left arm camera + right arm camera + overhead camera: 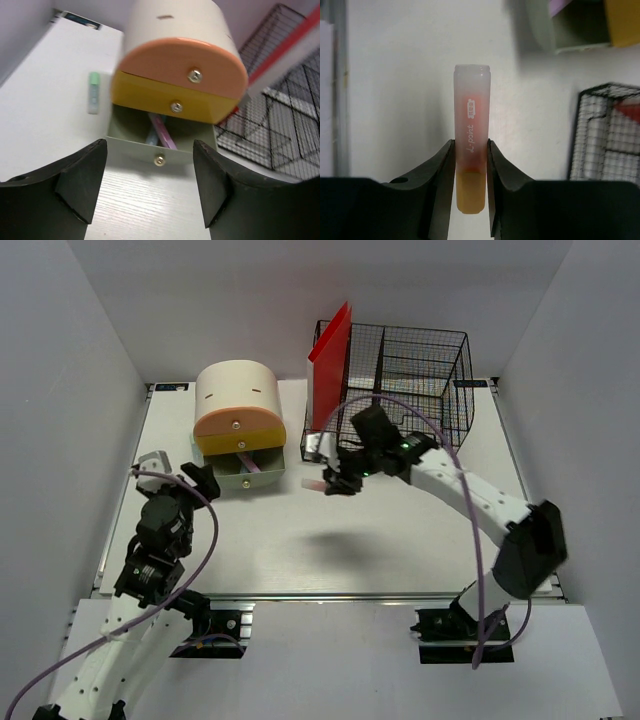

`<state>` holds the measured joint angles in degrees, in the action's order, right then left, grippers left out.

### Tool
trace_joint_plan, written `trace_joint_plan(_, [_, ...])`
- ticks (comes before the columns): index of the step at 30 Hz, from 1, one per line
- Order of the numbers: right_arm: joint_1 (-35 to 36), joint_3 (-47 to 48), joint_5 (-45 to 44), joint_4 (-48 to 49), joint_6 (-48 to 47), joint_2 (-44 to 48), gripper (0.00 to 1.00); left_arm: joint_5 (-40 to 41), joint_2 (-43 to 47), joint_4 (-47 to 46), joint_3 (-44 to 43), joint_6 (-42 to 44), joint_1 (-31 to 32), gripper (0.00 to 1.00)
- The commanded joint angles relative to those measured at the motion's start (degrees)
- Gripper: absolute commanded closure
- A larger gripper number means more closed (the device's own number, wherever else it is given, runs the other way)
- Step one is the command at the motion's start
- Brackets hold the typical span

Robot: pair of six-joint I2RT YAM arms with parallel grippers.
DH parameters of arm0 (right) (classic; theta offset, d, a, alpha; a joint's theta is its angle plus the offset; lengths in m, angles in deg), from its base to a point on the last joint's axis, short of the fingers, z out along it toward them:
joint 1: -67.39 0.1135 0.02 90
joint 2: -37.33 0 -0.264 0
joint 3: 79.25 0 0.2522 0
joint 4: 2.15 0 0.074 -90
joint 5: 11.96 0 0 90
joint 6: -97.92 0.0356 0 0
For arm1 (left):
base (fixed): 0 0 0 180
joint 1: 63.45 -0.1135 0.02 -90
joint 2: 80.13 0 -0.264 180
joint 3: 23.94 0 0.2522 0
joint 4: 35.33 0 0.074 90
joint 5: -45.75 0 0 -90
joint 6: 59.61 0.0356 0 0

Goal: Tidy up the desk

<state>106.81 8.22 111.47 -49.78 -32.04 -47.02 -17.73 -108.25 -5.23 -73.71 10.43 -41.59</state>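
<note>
Your right gripper [470,145] is clamped on a pink-orange marker [471,115] above the desk [400,550], just right of the drawer box [238,405]. The marker's long axis follows the fingers, clear cap seemingly toward that box. Your left gripper [149,150] stands apart, facing the box's open bottom drawer [150,135].

Desk [150,210]: matt white w/ faint wood grain; drawer box [185,60]: smooth semi-gloss plastic; basket [420,360]: thin black metal wire; marker [471,145]: translucent plastic.

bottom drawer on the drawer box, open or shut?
Open. The grey-green bottom drawer juts out beneath the yellow drawer, pens showing inside.
</note>
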Motion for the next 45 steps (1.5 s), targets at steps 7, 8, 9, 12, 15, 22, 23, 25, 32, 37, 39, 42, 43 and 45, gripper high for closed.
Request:
trace_joint_plan(7, [10.67, 25.05, -19.54, 7.32, -6.52, -20.12, 1.0, 14.34, 4.74, 3.7, 0.59, -3.41, 0.1, 0.2])
trace_joint_plan(8, [11.11, 26.82, -19.8, 8.02, -6.96, -21.54, 1.0, 14.61, 4.83, 3.79, 0.68, -3.5, 0.1, 0.2])
trace_joint_plan(9, [11.81, 28.57, -19.55, 8.46, -7.06, -22.94, 1.0, 14.87, 5.0, 3.88, 0.59, -3.59, 0.1, 0.19])
trace_joint_plan(12, [13.48, 36.4, -16.91, 7.76, -8.98, -28.83, 1.0, 15.14, 5.62, 3.88, 0.68, -3.59, 0.1, 0.19])
trace_joint_plan(15, [15.07, 39.75, -16.82, 11.17, -11.45, -33.49, 1.0, 15.31, 6.06, 3.88, 0.76, -3.68, 0.1, 0.19])
trace_joint_plan(22, [15.16, 44.15, -17.87, 16.54, -14.61, -40.62, 1.0, 14.52, 5.8, 3.79, 0.68, -3.5, 0.1, 0.2])
trace_joint_plan(23, [14.99, 43.63, -18.05, 17.51, -14.79, -40.8, 1.0, 14.26, 5.79, 3.61, 0.76, -3.5, 0.1, 0.2])
trace_joint_plan(25, [14.99, 41.52, -19.18, 20.92, -16.02, -41.24, 1.0, 14.0, 5.79, 3.35, 0.77, -3.41, 0.1, 0.2])
trace_joint_plan(32, [15.07, 44.59, -20.42, 19.1, -16.37, -45.02, 0.69, 13.38, 5.79, 3.26, 0.77, -3.32, 0.1, 0.2])
trace_joint_plan(37, [14.99, 43.98, -21.04, 18.49, -15.32, -44.41, 0.54, 12.68, 5.62, 3.0, 0.85, -3.24, 0.1, 0.19])
trace_joint_plan(39, [15.07, 43.71, -20.69, 17.96, -14.53, -43.61, 0.52, 12.15, 5.18, 2.73, 0.94, -3.24, 0.1, 0.2])
trace_joint_plan(42, [14.98, 43.71, -20.69, 17.96, -13.91, -42.56, 0.51, 11.54, 4.48, 2.65, 0.94, -3.06, 0.1, 0.19])
trace_joint_plan(43, [14.99, 43.97, -20.69, 17.61, -13.65, -41.95, 0.53, 11.36, 4.22, 2.65, 0.94, -2.97, 0.1, 0.19])
trace_joint_plan(45, [14.64, 44.32, -19.9, 15.86, -12.51, -40.72, 0.64, 10.66, 3.69, 2.47, 1.03, -2.8, 0.1, 0.22])
